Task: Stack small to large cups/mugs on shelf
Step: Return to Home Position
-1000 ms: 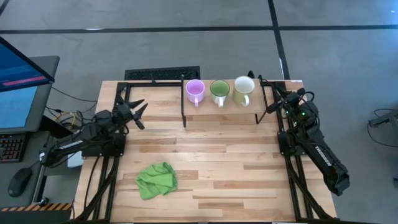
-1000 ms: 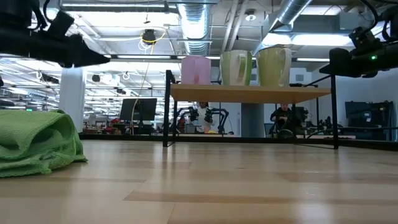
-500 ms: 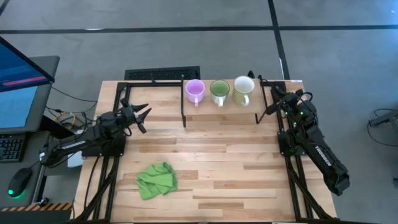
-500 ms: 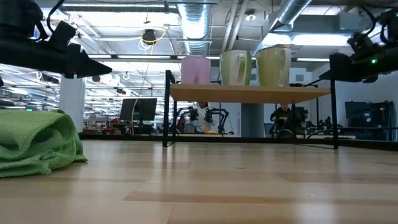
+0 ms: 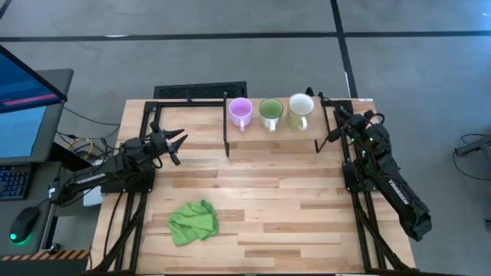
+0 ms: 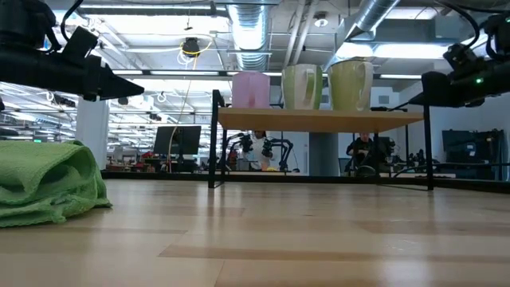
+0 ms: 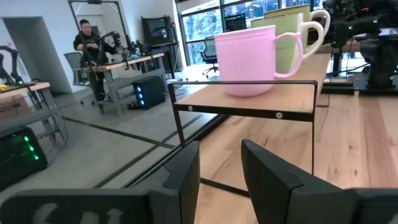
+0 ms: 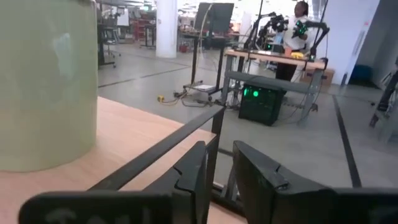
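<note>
Shelf point(image 5: 272, 140) stands along the far edge of the bench point(image 5: 268, 207), roughly centred, on thin black legs.

Three mugs sit upright in one row on the shelf, close to its far edge:
- purple mug point(image 5: 241, 112) at the left end, the shortest in the low view;
- green mug point(image 5: 270, 113) in the middle, white handle;
- cream mug point(image 5: 300, 110) at the right end, widest of the three.

From above, all three handles point toward the front edge of the shelf. Small gaps separate neighbouring mugs; none touch. Only a strip along the front edge of the shelf board is bare.

Left gripper point(image 5: 176, 146): above the left part of the bench, well apart from the shelf's left end, about level with the shelf's front edge. Fingers spread, nothing between them. Its wrist camera looks along the row from the purple mug's end, with the other two lined up behind it.

Right gripper point(image 5: 334, 127): just beside the right end of the shelf, near the bench's far right corner, raised about to board height in the low view. Fingers parted by a narrow gap, holding nothing. Its wrist camera shows the cream mug close by, on the shelf board behind the black frame rail.

Green cloth point(image 5: 193, 221): crumpled on the bench toward the front left corner, well apart from the shelf and both grippers.
</note>
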{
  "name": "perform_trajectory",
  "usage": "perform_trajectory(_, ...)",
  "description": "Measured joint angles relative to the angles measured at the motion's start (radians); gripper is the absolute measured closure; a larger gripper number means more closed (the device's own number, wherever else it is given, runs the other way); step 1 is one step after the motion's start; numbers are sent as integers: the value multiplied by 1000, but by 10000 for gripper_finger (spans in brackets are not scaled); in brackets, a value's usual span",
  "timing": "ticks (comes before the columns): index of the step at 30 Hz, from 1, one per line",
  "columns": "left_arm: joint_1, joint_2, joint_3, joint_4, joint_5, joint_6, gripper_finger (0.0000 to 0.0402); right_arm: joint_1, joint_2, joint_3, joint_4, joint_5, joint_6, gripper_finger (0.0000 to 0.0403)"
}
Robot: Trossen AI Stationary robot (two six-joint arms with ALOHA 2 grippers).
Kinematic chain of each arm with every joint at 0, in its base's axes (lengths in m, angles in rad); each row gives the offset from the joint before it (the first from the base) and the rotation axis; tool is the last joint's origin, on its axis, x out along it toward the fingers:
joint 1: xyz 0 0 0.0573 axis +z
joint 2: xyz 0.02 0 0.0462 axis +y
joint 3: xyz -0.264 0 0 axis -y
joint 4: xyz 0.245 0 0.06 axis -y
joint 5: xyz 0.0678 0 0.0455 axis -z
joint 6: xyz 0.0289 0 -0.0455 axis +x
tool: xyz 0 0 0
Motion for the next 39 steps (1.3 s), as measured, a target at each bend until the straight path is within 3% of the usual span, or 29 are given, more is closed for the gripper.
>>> perform_trajectory(8, 0, 0, -1, 0, 0, -5, 291, -2, 0, -79, 155, 61, 11, 300)
perform_trajectory(34, 0, 0, -3, -1, 0, -29, 291, 7, 11, -80, 141, 55, -43, 300)
perform_trajectory(39, 0, 0, -3, -2, 0, 31, 291, 6, 11, -80, 141, 54, -43, 300)
